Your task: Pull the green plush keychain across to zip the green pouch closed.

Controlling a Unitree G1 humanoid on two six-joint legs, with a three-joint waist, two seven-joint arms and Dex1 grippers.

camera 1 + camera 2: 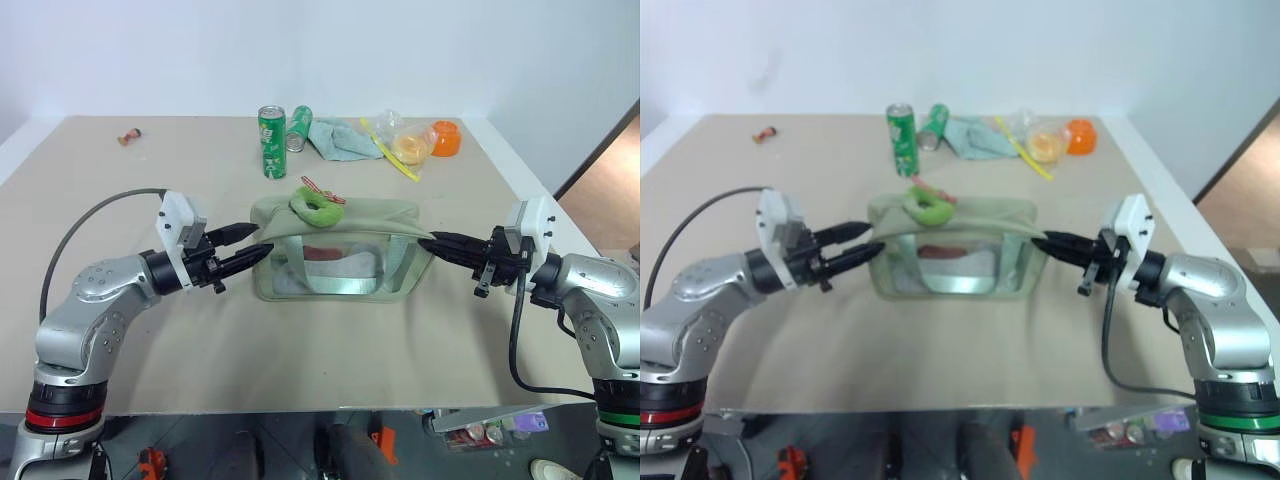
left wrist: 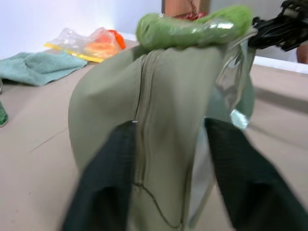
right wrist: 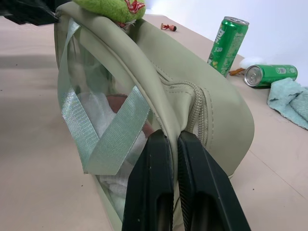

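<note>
Green pouch [image 1: 335,250] sits in the middle of the tabletop [image 1: 300,350], long axis running side to side between my two arms, clear side panel facing me with something white and reddish inside. Green plush keychain [image 1: 317,205] lies on top of the pouch, toward its left end, its pink-red cord showing beside it. My left hand [image 1: 250,243] is level at the pouch's left end, fingers [image 2: 103,192] partly spread to either side of the zipper seam at that end; whether the pads actually press the fabric I cannot tell. My right hand [image 1: 438,243] is level at the pouch's right end, fingers [image 3: 154,192] closed together with their tips against the fabric edge just under the zipper's end; it looks like a pinch on the pouch end, though the caught fabric itself is hidden. Far side of the tabletop: one green can [image 1: 271,142] upright, a second can [image 1: 298,128] lying on its side, a teal cloth [image 1: 342,140], a clear plastic bag [image 1: 400,143], an orange cup [image 1: 446,138].
</note>
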